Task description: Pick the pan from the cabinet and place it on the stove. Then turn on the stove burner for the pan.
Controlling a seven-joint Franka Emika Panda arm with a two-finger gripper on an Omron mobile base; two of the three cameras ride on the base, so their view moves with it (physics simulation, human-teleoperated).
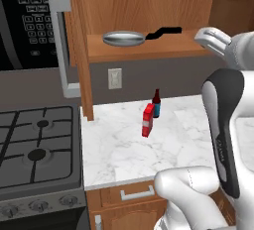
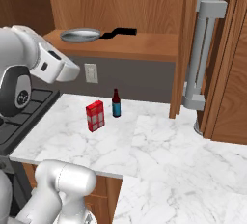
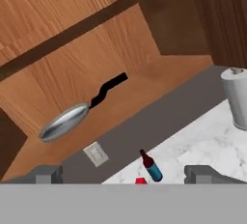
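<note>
The silver-grey pan (image 1: 122, 38) (image 2: 79, 35) (image 3: 65, 121) lies flat on the bottom shelf of the open cabinet (image 1: 149, 48) (image 2: 144, 49). Its black handle (image 1: 163, 31) (image 3: 108, 90) points to the right. My gripper (image 3: 124, 174) is open, with its fingertips (image 3: 46, 174) far apart and nothing between them. It hangs in front of the shelf, well short of the pan. The stove (image 1: 64, 140) is at the lower left, with the larger stove burner (image 1: 37, 154) near its front and grey knobs (image 1: 34, 205) along its edge.
A dark bottle (image 1: 156, 103) (image 2: 116, 103) and a red box (image 1: 148, 120) (image 2: 95, 116) stand on the marble counter (image 1: 124, 149) below the cabinet. Open cabinet doors with silver bar handles (image 1: 59, 45) (image 2: 202, 54) flank the shelf. A black microwave (image 1: 25, 21) hangs above the stove.
</note>
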